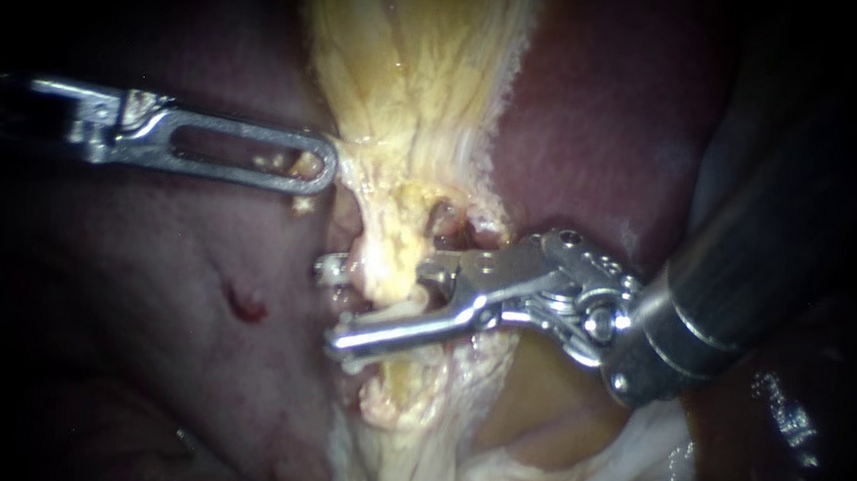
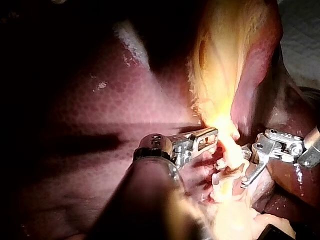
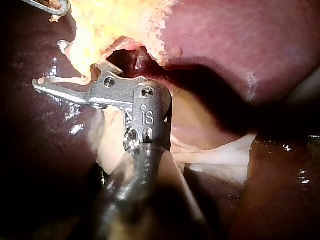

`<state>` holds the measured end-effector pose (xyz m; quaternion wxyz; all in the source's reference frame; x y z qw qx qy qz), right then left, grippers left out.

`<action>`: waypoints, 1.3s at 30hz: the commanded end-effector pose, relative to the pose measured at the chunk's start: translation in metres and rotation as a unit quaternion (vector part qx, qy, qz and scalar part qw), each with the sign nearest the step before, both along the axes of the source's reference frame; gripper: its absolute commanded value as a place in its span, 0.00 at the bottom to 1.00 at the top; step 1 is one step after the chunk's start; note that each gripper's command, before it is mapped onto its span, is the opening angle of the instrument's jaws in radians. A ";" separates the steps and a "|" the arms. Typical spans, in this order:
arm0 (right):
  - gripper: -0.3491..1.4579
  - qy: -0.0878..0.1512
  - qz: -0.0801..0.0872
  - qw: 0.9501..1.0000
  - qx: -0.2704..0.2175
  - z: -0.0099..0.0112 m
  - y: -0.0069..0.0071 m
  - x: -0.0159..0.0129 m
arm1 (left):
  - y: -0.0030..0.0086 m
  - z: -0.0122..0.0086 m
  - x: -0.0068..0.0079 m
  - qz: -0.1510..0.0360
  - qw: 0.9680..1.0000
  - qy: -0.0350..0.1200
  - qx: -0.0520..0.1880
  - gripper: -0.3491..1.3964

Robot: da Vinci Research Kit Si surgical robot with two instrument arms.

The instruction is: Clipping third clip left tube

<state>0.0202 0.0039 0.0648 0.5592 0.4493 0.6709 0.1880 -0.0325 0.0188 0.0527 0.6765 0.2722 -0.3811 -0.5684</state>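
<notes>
A strand of yellow fatty tissue (image 1: 407, 93) runs down the middle over the dark red liver (image 1: 133, 284). It narrows to a pale tube (image 1: 388, 273). My right instrument (image 1: 332, 304) comes in from the right with its jaws open, one on each side of the tube. The far jaw is partly hidden behind the tissue. In the right wrist view the same jaws (image 3: 50, 65) straddle the tube (image 3: 75, 75). My left instrument (image 1: 323, 162) is shut on the edge of the yellow tissue just above, holding it leftward. I cannot make out any clip on the tube.
A small red wound (image 1: 245, 305) marks the liver left of the tube. Smooth tan tissue (image 1: 537, 403) and white membrane (image 1: 632, 457) lie under the right instrument's shaft (image 1: 740, 276). In the left wrist view the right instrument (image 2: 277, 145) stands just across the tube from my left jaws (image 2: 210, 135).
</notes>
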 end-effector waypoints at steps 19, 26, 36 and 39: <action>0.26 0.009 -0.002 1.000 0.003 0.0009 0.0000 -0.0003 | 0.0001 0.0002 0.0001 0.000 1.000 0.000 0.000 0.00; 0.09 0.008 -0.003 1.000 0.002 0.0012 -0.0003 -0.0003 | 0.0001 0.0002 0.0001 0.000 1.000 0.000 0.000 0.00; 0.00 -0.001 -0.002 1.000 -0.001 0.0012 -0.0004 -0.0006 | 0.0001 0.0003 0.0001 0.000 1.000 0.000 0.000 0.00; 0.00 -0.006 -0.004 1.000 -0.006 0.0013 -0.0005 -0.0005 | 0.0001 0.0003 0.0001 0.000 1.000 0.000 0.000 0.00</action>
